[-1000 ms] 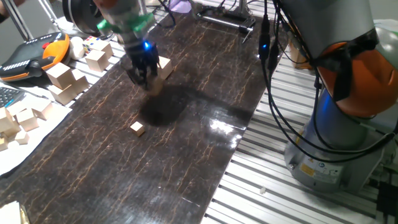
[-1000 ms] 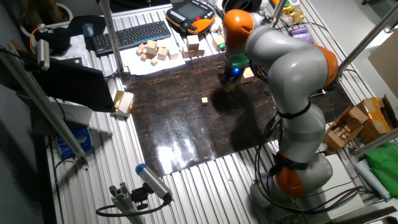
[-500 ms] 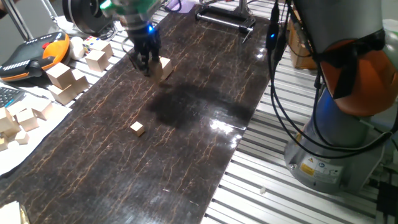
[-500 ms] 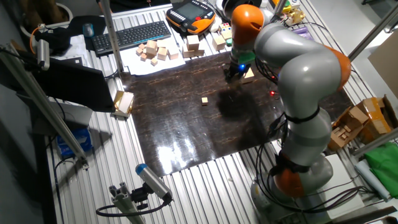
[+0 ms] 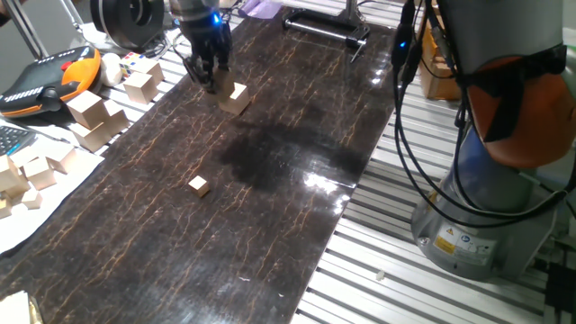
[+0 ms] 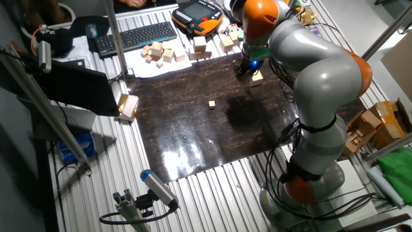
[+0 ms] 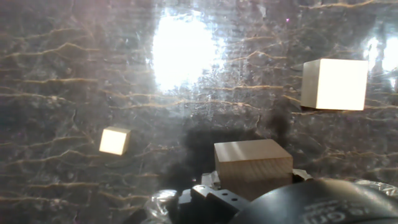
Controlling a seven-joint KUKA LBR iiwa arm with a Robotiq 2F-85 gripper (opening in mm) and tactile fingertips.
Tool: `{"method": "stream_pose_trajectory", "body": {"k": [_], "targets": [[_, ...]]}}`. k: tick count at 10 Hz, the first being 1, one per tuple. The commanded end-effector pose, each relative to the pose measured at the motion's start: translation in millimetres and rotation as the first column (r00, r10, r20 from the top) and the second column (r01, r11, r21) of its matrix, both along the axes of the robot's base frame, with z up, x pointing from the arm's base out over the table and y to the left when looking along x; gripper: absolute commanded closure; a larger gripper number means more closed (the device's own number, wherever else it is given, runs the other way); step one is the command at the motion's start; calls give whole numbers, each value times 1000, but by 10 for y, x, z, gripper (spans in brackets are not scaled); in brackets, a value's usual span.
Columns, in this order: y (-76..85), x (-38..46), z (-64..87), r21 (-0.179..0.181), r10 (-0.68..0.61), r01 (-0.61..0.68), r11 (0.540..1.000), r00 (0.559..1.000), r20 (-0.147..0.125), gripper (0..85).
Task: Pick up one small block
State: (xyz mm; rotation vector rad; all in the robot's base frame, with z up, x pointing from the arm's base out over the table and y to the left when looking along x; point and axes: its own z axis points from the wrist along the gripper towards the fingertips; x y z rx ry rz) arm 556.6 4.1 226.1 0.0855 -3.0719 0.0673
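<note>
My gripper (image 5: pixel 212 79) is shut on the small block (image 7: pixel 252 163), a reddish-tan wooden cube that fills the lower middle of the hand view. I hold it above the dark mat (image 5: pixel 270 207). In the fixed views the fingers mostly hide the block. The larger pale cube (image 5: pixel 236 97) lies on the mat just beside and below the gripper, and it also shows in the hand view (image 7: pixel 334 84). The tiny pale cube (image 5: pixel 199 185) lies alone nearer the mat's middle, at the left of the hand view (image 7: pixel 115 140). The gripper also shows in the other fixed view (image 6: pixel 243 69).
Several loose wooden blocks (image 5: pixel 94 112) lie off the mat's left edge, next to an orange teach pendant (image 5: pixel 45 76). A keyboard (image 6: pixel 138 35) is at the back. The arm's base (image 5: pixel 486 198) and cables stand to the right of the mat.
The gripper has risen from the mat with the small block and stayed roughly over the same spot, beside the larger pale cube. Both pale cubes have stayed put.
</note>
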Motion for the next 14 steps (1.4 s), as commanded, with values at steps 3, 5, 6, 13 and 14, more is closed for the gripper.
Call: {"method": "stream_pose_trajectory", "body": {"k": [3,5,6,13,14], "targets": [[11,10,-10,3,0,0,1000,1000,3,843],[17,13,-15,1,3,-3,1000,1000,-2,843],[14,5,-9,1,6,-6,1000,1000,-5,843],[12,-14,4,5,7,-7,1000,1000,-19,843],[12,-18,7,9,9,-8,1000,1000,-21,843]]}}
